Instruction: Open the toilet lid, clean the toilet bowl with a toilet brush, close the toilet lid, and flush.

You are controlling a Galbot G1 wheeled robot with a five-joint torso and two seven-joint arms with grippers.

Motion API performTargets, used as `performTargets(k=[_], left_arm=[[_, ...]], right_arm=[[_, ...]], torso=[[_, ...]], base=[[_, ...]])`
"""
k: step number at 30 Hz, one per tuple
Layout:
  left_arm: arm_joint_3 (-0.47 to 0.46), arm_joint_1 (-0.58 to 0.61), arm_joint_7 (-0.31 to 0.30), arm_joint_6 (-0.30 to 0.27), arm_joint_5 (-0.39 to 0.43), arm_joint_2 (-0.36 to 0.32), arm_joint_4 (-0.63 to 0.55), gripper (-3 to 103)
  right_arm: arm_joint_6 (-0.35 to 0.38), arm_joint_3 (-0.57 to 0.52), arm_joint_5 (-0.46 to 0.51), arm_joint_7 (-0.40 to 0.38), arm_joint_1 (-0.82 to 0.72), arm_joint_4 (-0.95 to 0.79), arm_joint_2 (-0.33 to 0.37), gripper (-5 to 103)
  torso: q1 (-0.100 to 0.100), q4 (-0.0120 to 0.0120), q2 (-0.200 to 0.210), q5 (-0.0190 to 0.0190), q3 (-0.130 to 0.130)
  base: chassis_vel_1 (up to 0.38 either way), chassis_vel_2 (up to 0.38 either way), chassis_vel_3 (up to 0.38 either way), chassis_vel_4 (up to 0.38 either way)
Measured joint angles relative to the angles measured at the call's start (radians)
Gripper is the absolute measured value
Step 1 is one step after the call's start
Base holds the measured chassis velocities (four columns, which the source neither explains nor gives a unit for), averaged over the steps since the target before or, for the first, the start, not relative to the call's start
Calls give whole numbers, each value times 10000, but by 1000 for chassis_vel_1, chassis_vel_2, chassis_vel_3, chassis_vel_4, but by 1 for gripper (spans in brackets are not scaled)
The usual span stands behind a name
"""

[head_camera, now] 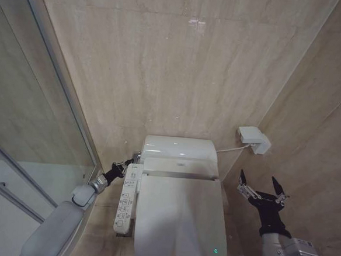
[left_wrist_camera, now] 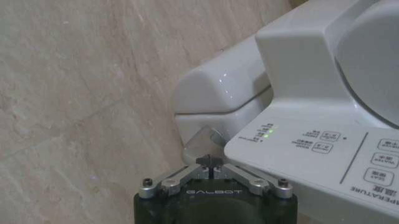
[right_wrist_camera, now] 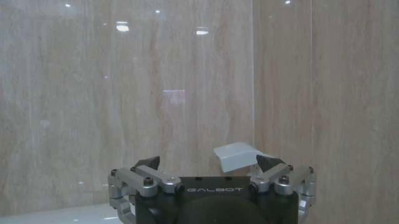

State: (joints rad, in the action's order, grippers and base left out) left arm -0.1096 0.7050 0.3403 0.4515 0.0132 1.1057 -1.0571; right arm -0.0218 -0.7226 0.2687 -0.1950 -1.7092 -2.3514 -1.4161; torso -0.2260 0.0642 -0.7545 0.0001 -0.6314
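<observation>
The glossy white toilet lid (head_camera: 179, 219) lies shut, hiding the toilet bowl beneath it. The toilet brush is out of view. My left gripper (head_camera: 121, 168) reaches along the toilet's left side, past the control panel (head_camera: 127, 198), to the tank (head_camera: 180, 154). In the left wrist view this gripper (left_wrist_camera: 209, 163) is shut, its tips at a small chrome flush knob (left_wrist_camera: 210, 139) on the side of the tank (left_wrist_camera: 224, 88); I cannot tell whether they touch it. To the right of the toilet my right gripper (head_camera: 263, 188) hangs open and holds nothing.
A glass shower partition (head_camera: 36, 124) closes off the left. Beige tiled walls stand behind and to the right. A white wall box (head_camera: 254, 139) with a hose is mounted near the right gripper, and the box (right_wrist_camera: 240, 156) also shows beyond that gripper's fingers. The panel (left_wrist_camera: 324, 158) shows green lights.
</observation>
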Motion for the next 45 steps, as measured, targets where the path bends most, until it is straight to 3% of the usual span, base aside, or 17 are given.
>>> performTargets(k=[26,45], left_arm=[[128,-480,38,45,7,206,703,0],[246,-722,47,76,29,339,889,0]], right_arm=[[0,0,0,0,0,0,0,100],[0,0,0,0,0,0,0,100]], torso=[[0,-9,1,-1,-1],[0,-3,0,1,0]], base=[[0,0,0,0],[0,0,0,0]])
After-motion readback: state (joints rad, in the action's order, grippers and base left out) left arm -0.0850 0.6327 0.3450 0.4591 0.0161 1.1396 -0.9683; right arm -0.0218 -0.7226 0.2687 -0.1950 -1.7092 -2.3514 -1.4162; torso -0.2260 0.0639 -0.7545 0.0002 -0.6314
